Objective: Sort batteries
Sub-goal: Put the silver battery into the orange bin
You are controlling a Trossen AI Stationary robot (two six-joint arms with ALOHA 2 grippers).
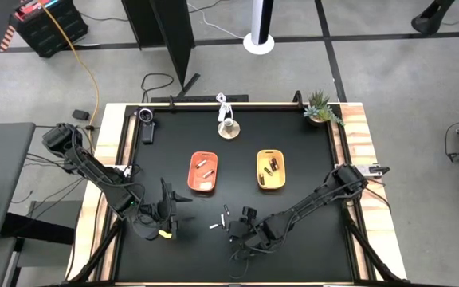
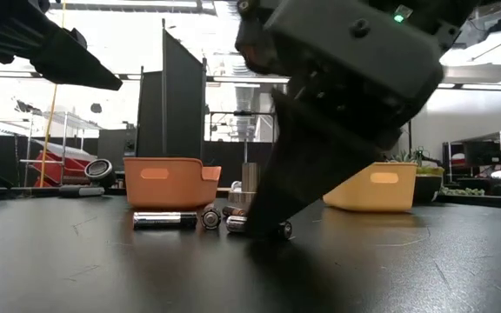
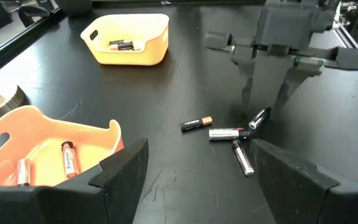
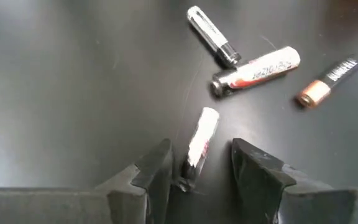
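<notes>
Batteries: 4 loose on the black surface (image 1: pixel 293 255), 1 of them a silvery cell (image 4: pixel 201 142) lying between the right gripper's (image 4: pixel 201 163) parted fingers, ungrasped. Others in orange tray (image 3: pixel 114 134) and yellow tray (image 3: pixel 160 34). Left gripper (image 3: pixel 197 171) released, nearby.

2 dark jointed arms, black cabling (green light on 1)
</notes>
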